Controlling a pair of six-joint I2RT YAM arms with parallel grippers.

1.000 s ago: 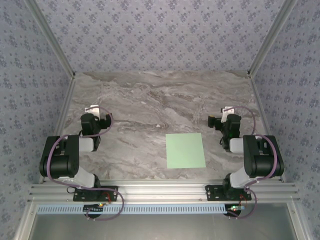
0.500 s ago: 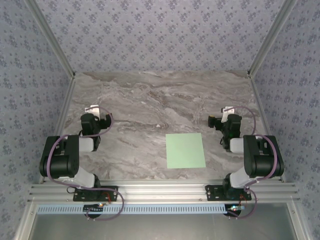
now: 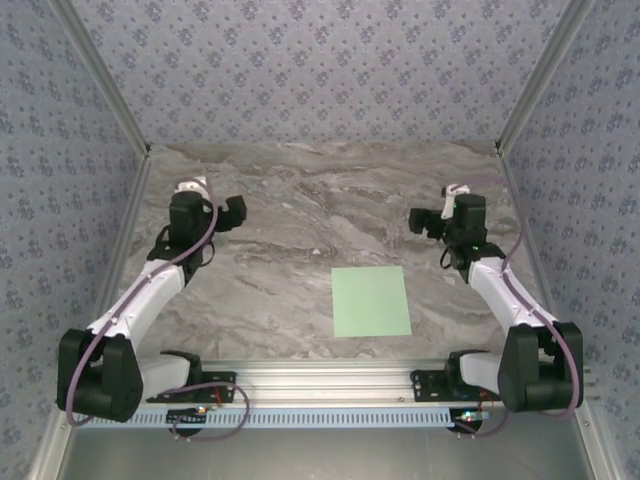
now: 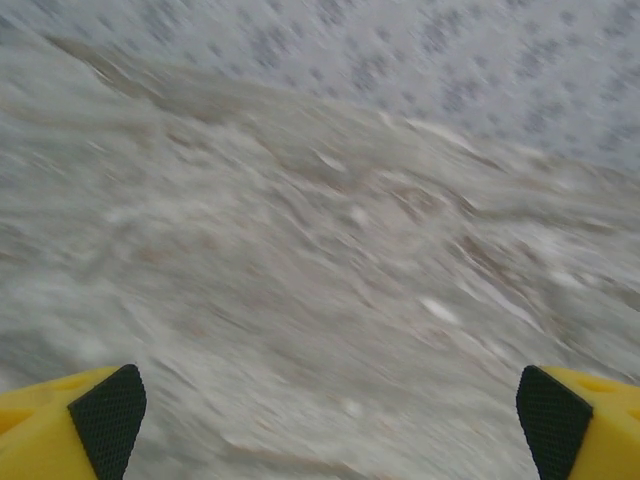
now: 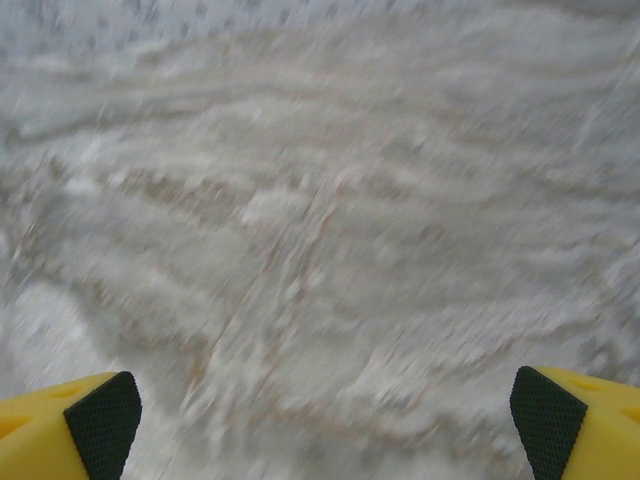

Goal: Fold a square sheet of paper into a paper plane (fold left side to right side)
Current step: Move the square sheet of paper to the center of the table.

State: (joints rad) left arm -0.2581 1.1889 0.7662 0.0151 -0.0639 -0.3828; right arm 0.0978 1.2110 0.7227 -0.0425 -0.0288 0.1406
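Observation:
The square sheet of paper (image 3: 371,301) lies flat and unfolded on the marble table, pale mint-green, right of centre near the front edge. My left gripper (image 3: 200,195) hangs over the far left of the table, well away from the sheet; its yellow fingers (image 4: 75,425) with black pads stand wide apart over bare marble. My right gripper (image 3: 455,200) is above the table behind and to the right of the sheet, and its fingers (image 5: 70,428) are also spread wide with nothing between them. Both wrist views are motion-blurred.
The marble table (image 3: 300,200) is walled by patterned panels at the back and sides, with aluminium posts (image 3: 100,80) slanting up at both rear corners. An aluminium rail (image 3: 330,378) runs along the near edge by the arm bases.
Both arms have unfolded from their tucked rest pose and stretched forward over the table, carrying the grippers farther back and higher. The sheet has not moved.

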